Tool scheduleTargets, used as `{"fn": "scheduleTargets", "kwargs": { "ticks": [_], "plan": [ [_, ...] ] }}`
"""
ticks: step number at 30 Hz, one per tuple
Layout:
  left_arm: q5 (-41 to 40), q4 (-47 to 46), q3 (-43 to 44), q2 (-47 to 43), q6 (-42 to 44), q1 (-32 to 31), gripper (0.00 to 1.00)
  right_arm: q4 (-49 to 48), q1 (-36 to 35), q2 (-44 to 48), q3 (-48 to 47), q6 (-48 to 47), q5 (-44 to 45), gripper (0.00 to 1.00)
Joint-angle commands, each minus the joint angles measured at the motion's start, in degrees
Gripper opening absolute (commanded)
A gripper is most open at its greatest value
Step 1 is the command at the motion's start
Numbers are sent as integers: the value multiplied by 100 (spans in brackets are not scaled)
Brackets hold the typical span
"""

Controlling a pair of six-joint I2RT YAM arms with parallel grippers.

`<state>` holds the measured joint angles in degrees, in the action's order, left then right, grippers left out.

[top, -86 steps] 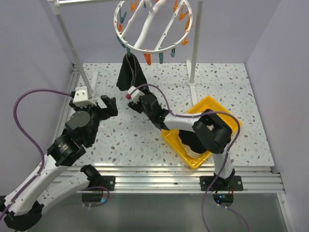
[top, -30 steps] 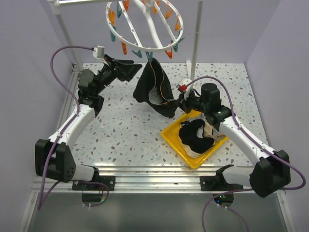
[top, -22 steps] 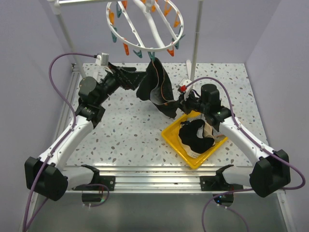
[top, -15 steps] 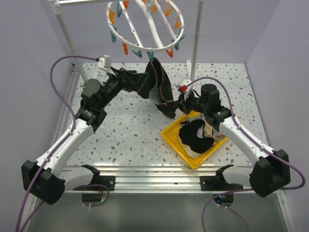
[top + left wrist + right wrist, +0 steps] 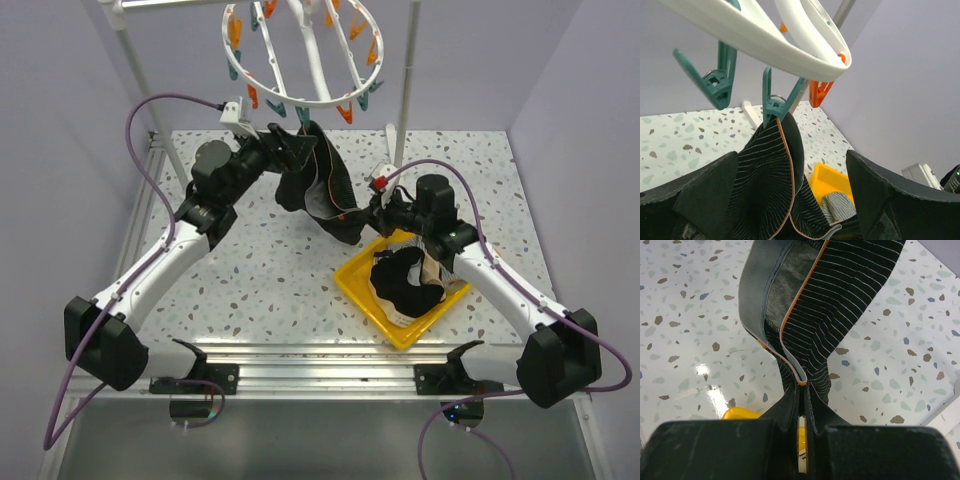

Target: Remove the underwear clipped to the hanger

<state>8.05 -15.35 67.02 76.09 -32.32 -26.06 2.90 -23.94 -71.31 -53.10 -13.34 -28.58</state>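
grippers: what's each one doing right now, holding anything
left gripper: open, straddling the striped underwear, not gripping
right gripper: shut on the striped underwear's lower edge

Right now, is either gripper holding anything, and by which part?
Right gripper is shut on the black striped underwear, pinching its lower orange-trimmed edge; the top hangs from a teal peg. Left gripper is open, holding nothing.
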Motion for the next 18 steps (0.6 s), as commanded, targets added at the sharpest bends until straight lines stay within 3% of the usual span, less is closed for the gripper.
{"fn": "scheduleTargets", "kwargs": {
  "ticks": [1, 7, 18],
  "plan": [
    [-260, -327, 390, 89, 506, -74, 91, -272, 4, -41, 2, 95, -183, 0],
    [-665, -486, 610, 327, 1218, -127, 86, -263, 4, -94, -34, 130, -236, 0],
    [-718, -1179, 680, 652, 1693, -127, 74, -272, 13, -94, -51, 174, -271, 0]
  ]
}}
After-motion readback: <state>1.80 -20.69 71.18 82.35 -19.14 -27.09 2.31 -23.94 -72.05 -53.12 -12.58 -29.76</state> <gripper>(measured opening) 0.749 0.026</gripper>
